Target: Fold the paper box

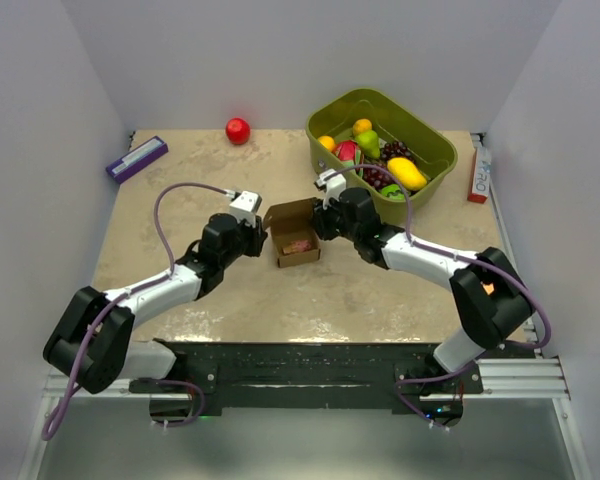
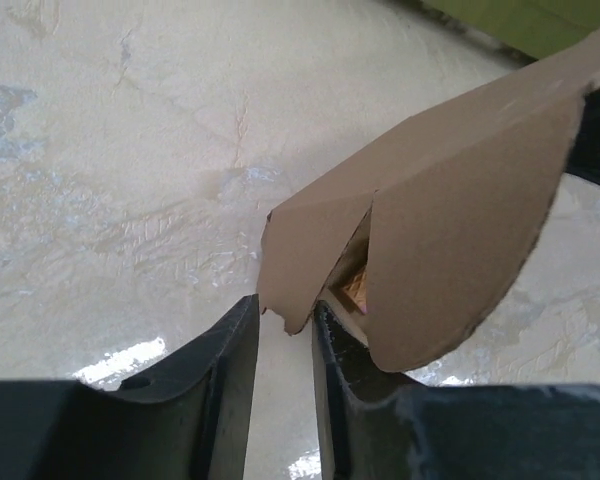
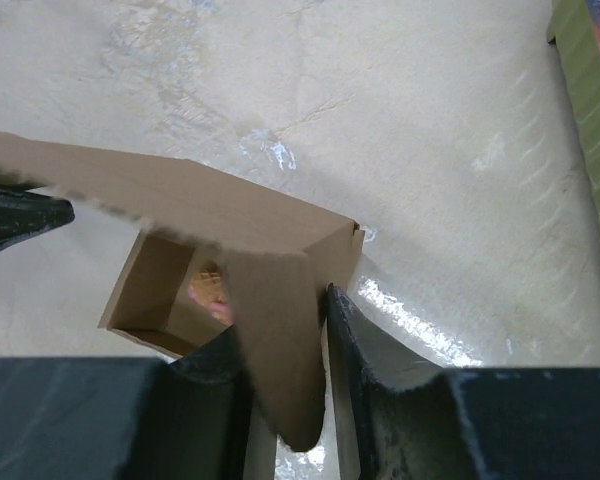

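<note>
The paper box (image 1: 296, 235) is a small brown cardboard cube standing open on the table, its lid flap raised at the back. Something pink and orange lies inside it (image 3: 208, 290). My left gripper (image 1: 259, 233) is at the box's left side. In the left wrist view its jaws stand a narrow gap apart, with the tip of a box flap (image 2: 430, 240) just between the fingertips (image 2: 230, 350). My right gripper (image 1: 323, 222) is at the box's right side. Its jaws also stand slightly apart, and the lid's side tab (image 3: 280, 340) hangs across the gap, covering the left finger.
A green bin (image 1: 435, 150) of toy fruit stands at the back right, close behind my right gripper. A red ball (image 1: 238, 130) lies at the back centre, a purple-and-white flat box (image 1: 137, 158) at the back left and a red-and-white slim box (image 1: 478, 172) at the right edge.
</note>
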